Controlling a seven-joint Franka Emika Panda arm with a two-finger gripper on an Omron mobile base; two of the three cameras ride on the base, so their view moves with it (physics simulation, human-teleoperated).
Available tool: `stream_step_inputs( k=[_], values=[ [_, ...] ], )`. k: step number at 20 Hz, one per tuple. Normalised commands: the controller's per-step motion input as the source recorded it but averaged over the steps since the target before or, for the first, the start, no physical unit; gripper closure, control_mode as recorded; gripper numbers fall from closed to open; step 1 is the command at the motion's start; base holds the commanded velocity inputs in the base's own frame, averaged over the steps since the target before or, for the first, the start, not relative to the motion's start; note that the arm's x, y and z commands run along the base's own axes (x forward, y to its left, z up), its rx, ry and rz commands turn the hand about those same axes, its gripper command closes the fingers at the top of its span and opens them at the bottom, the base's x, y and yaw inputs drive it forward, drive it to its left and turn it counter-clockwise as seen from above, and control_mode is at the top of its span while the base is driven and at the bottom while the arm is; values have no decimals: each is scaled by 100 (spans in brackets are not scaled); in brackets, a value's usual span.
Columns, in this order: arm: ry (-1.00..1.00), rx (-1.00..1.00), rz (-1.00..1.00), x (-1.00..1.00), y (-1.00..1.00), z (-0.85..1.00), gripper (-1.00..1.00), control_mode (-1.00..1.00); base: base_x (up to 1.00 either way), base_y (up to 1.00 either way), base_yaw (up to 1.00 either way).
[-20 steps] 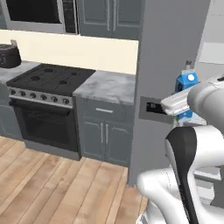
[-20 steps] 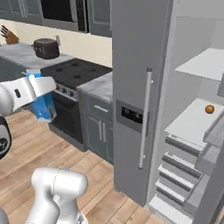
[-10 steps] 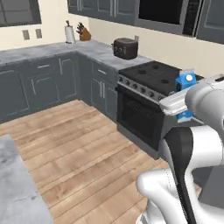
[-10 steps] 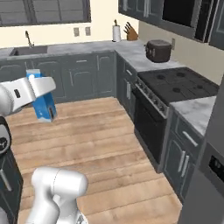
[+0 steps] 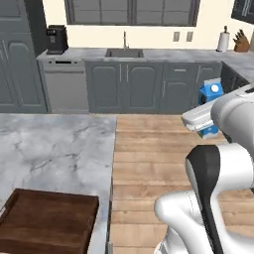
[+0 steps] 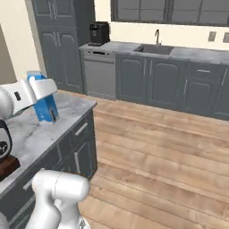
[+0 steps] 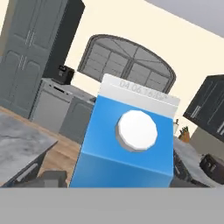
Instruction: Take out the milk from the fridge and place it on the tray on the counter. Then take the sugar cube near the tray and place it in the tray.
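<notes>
Blue and upright, the milk (image 5: pixel 210 107) is riding in the fingers (image 6: pixel 48 112), its long axis standing vertical and its gabled top pointing up; the fingers are clamping the carton at its lower body, holding it clear above the floor beside the marble worktop (image 5: pixel 54 151). In the hand view the carton (image 7: pixel 131 143) is looming close, round white cap facing the camera. Down at the near end of the worktop the dark wooden tray (image 5: pixel 47 225) is lying with nothing visible inside it. Beside the worktop's edge, wide wooden floor (image 6: pixel 165 156) is stretching open toward the sink cabinets (image 5: pixel 144 84).
</notes>
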Motion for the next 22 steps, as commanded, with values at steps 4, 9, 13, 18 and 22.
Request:
stream_step_inputs(
  k=[4,9,13,18,22],
  values=[
    [0,0,0,0,0,0,100,100,0,0,100],
    [0,0,0,0,0,0,100,100,0,0,100],
    [0,0,0,0,0,0,100,100,-6,0,100],
    [0,0,0,0,0,0,100,100,0,0,100],
    [0,0,0,0,0,0,100,100,16,-19,83]
  ],
)
